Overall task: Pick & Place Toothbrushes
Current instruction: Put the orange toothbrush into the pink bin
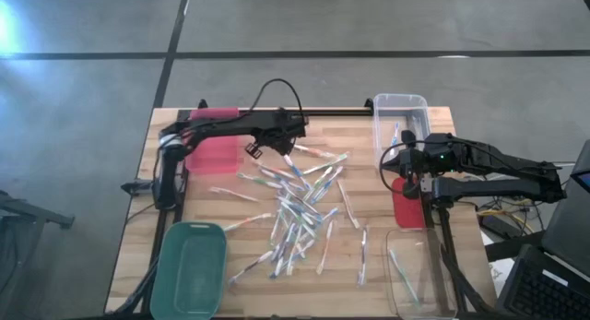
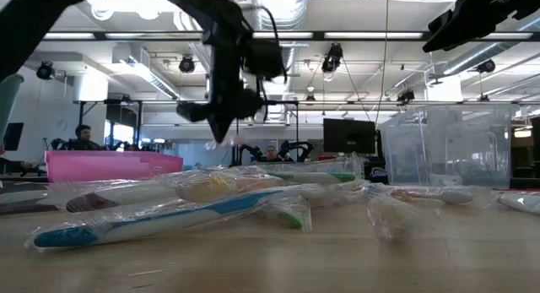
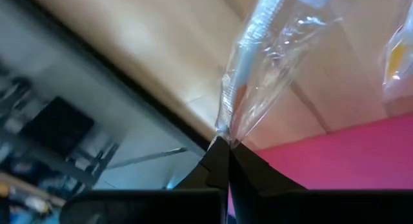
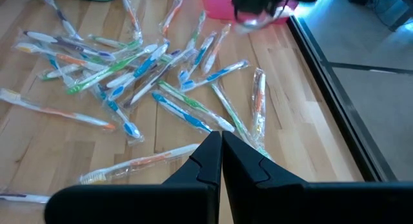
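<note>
Many wrapped toothbrushes (image 1: 295,209) scattered mid-counter (image 1: 369,274), left end effector (image 1: 254,150) raised beside pink bin (image 1: 214,150), pinching one toothbrush's wrapper (image 3: 258,88), right end effector (image 1: 412,183) closed, empty, near clear bin (image 1: 399,117).

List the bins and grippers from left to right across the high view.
Green bin → pink bin → left gripper → clear bin at the table's far edge → right gripper.

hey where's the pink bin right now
In the high view the pink bin sits at the table's far left, partly under the left arm, with the green bin nearer the front edge and the toothbrush pile to its right.
</note>
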Tool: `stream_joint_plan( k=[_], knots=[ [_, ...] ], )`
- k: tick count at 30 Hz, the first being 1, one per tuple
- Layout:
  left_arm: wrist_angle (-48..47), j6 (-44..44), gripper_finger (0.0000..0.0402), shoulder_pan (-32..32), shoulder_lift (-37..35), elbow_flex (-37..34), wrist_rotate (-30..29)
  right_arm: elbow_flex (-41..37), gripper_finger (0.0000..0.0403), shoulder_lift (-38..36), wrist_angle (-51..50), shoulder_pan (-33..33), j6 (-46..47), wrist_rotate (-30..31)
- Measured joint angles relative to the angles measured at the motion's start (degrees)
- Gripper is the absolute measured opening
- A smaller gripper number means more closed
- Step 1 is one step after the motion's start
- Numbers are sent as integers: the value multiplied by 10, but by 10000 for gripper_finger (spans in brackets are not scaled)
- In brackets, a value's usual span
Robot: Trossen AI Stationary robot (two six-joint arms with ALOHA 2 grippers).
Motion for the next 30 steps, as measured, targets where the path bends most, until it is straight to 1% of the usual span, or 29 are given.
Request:
stream_joint_plan(
  k=[2, 6, 8, 12, 19, 22, 27, 30],
  knots=[
    [0, -59, 2, -6, -37, 0, -1, 0, 8, 0, 0, 0, 0, 0],
    [-2, -207, 1, -11, -112, 0, -5, 0, 8, 0, 0, 0, 0, 0],
    [-3, -281, 1, -12, -149, 0, -14, 0, 8, 0, 0, 0, 0, 0],
    [-4, -427, 1, -8, -216, 0, -53, 0, 8, 0, 0, 0, 0, 0],
    [-14, -628, 1, 34, -304, 0, -56, 0, 8, 0, 0, 0, 0, 0],
    [-34, -708, 1, 73, -325, 0, -24, 0, 8, 0, 0, 0, 0, 0],
    [-78, -815, 1, 167, -336, 0, 86, 0, 8, 0, 0, 0, 0, 0],
    [-101, -839, 1, 222, -328, 0, 153, 0, 8, 0, 0, 0, 0, 0]
  ],
)
